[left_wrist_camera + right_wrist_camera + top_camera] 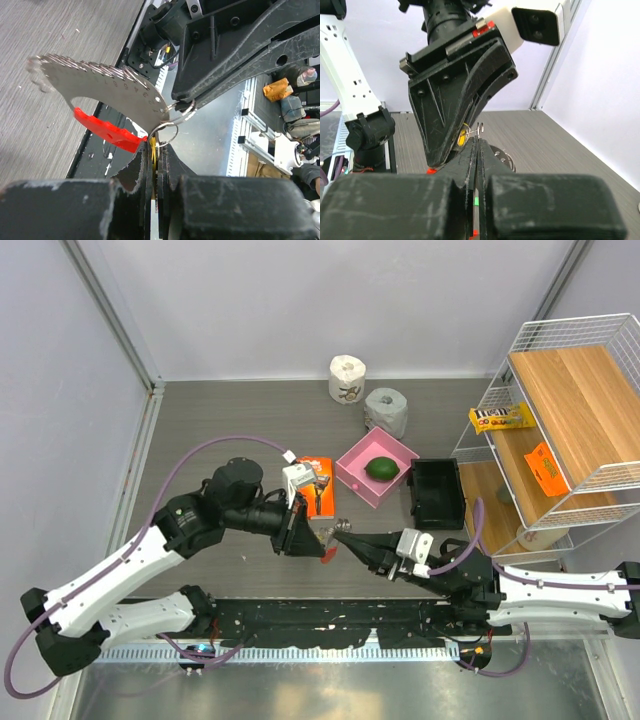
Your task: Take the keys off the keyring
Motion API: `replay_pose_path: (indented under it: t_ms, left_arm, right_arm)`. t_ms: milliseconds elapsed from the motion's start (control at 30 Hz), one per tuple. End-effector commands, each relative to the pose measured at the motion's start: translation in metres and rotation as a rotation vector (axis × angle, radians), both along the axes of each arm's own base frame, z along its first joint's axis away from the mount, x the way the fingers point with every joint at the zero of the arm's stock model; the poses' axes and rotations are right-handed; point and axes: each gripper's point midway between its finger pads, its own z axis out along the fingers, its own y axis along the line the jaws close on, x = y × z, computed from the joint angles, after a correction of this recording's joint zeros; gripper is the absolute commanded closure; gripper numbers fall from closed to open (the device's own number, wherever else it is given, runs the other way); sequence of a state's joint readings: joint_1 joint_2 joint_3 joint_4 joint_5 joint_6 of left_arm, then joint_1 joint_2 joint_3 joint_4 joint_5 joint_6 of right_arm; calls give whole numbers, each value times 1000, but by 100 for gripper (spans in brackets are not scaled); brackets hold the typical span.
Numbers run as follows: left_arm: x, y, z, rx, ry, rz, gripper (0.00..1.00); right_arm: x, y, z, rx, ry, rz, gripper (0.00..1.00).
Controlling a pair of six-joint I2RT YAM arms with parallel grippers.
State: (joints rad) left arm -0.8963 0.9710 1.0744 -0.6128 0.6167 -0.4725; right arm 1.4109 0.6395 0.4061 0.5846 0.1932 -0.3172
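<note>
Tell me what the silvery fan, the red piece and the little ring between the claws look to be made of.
Silvery fan: likely bare metal, going by the matte grey finish, the stamped characters and the thin stacked edges.
Red piece: probably plastic, with an opaque, uniform colour and a soft sheen.
Little ring: thin, steel-like wire with bright glints, looped like a split ring.

Soft, even overhead light fills the top view, washing out the pale walls and leaving only faint shadows under the arms on the dark grey wood-grain table [250,430]. In the left wrist view the fanned silvery metal keys [105,92] catch white glare and smear at their far tip. The thin silver wire ring [170,131] glints, and the black fingers [135,200] of the left gripper [155,155] are blurred. The right wrist view is backlit by a bright pale wall [600,75], which leaves the black fingers [540,205] of the right gripper [476,150] soft and dark.
</note>
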Motion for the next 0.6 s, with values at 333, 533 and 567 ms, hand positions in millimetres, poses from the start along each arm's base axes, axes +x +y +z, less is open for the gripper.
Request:
replay_pose_path:
  t_ms: [333, 533, 567]
  left_arm:
    - [1, -29, -32, -2, 117, -64, 100]
    - [6, -29, -32, -3, 82, -52, 100]
    - [7, -28, -28, -10, 53, -47, 100]
  right_arm:
    - [-2, -30, 63, 271, -100, -31, 95]
    - [0, -33, 58, 268, -90, -45, 95]
    - [1, -33, 54, 257, -81, -48, 95]
